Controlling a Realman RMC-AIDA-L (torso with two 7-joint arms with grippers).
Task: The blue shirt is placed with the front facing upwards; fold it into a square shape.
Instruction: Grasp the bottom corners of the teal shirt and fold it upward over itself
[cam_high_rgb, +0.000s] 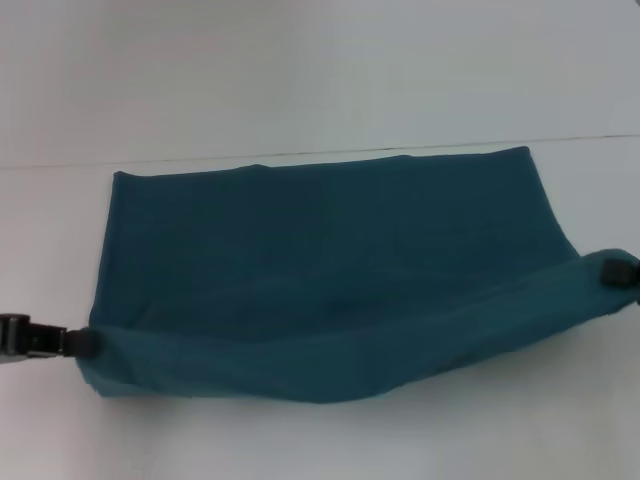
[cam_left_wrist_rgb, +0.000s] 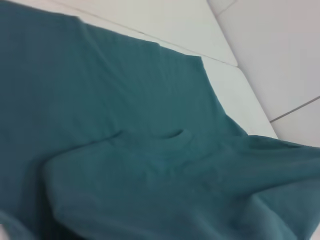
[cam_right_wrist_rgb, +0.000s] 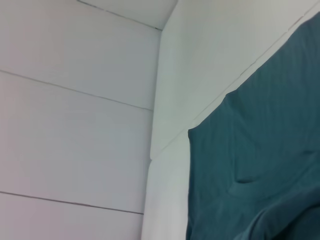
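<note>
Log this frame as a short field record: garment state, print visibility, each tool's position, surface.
garment: the blue shirt, partly folded into a wide band, near edge lifted and held above the table
print: none showing, only plain teal cloth faces up
left tool: left tool at the shirt's near left corner, touching the cloth
right tool: right tool at the shirt's right end, touching the raised edge
grip: closed on the cloth at both ends
surface: white table, seam line behind the shirt
fold stage: not yet a square
</note>
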